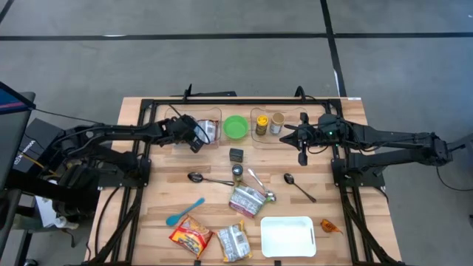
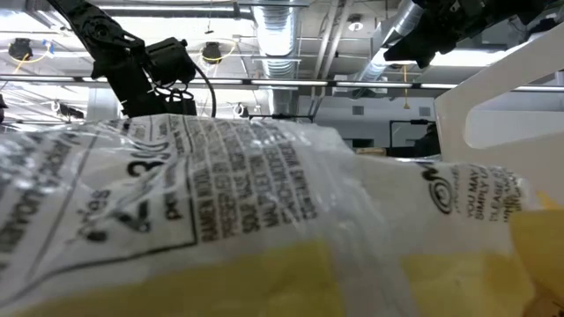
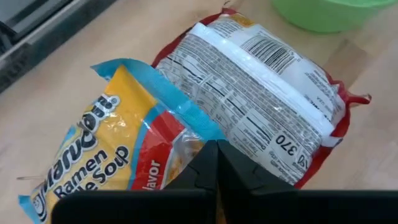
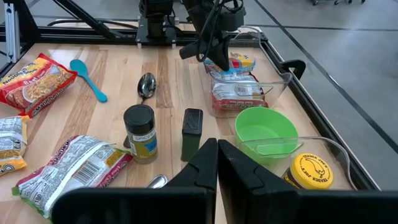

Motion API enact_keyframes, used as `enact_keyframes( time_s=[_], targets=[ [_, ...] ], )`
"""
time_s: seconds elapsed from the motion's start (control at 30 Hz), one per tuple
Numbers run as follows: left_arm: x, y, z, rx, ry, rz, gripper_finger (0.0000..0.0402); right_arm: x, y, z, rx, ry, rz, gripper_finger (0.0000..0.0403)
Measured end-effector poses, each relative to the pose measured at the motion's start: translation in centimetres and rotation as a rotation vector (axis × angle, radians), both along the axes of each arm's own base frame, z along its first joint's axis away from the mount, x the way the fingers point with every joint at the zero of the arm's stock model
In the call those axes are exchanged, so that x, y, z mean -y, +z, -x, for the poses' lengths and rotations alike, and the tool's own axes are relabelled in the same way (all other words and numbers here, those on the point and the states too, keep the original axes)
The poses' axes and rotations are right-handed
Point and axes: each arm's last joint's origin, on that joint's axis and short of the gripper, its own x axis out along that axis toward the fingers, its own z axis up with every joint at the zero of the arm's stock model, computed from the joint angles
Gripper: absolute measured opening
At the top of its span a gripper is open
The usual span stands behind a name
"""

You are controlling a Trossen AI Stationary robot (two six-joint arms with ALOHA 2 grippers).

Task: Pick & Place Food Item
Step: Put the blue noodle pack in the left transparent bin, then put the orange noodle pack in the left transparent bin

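Note:
A blue-and-yellow ramen packet [image 3: 118, 143] lies in a clear container [image 4: 273, 84] at the table's back left, partly over a red-and-white packet [image 3: 261, 99] lying print side down. My left gripper [image 3: 217, 148] reaches down into the container [image 1: 214, 117] and is shut at the blue-and-yellow packet; it also shows in the high view [image 1: 199, 139] and in the right wrist view [image 4: 217, 61]. My right gripper [image 1: 290, 133] hangs shut and empty over the back right, beside two jars [image 1: 268, 123]. My left gripper has its shut fingertips on the blue-and-yellow packet at the corner of its blue sealed end [image 3: 202, 127]. It comes slanting down from the table's left. The fingers hide how much film lies between them. The packet rests in the container, partly on the red-and-white packet.
A green bowl [image 1: 236, 126] stands right of the container. Mid-table hold a spice jar [image 4: 140, 134], a dark box [image 4: 191, 129], spoons [image 1: 209, 178] and a packet [image 1: 247, 199]. Near the front lie a white tray [image 1: 288, 235], two more packets [image 1: 192, 238] and a blue spoon [image 1: 185, 211].

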Motion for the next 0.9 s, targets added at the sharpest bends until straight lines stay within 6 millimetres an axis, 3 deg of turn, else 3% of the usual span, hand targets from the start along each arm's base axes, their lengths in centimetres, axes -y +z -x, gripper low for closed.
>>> enact_keyframes(
  time_s=[0.3, 0.57, 0.9],
  targets=[
    [0.2, 0.8, 0.2, 0.044, -0.012, -0.006, 0.0000, 0.0, 0.0, 0.0, -0.001, 0.000, 0.000, 0.0005],
    [0.8, 4.5, 1.3, 0.260, -0.010, -0.062, 0.0000, 0.0, 0.0, 0.0, -0.002, 0.000, 0.000, 0.0005],
    [4.3, 8.6, 0.9, 0.588, -0.280, -0.061, 0.0000, 0.0, 0.0, 0.0, -0.003, 0.000, 0.000, 0.0005]
  ],
)
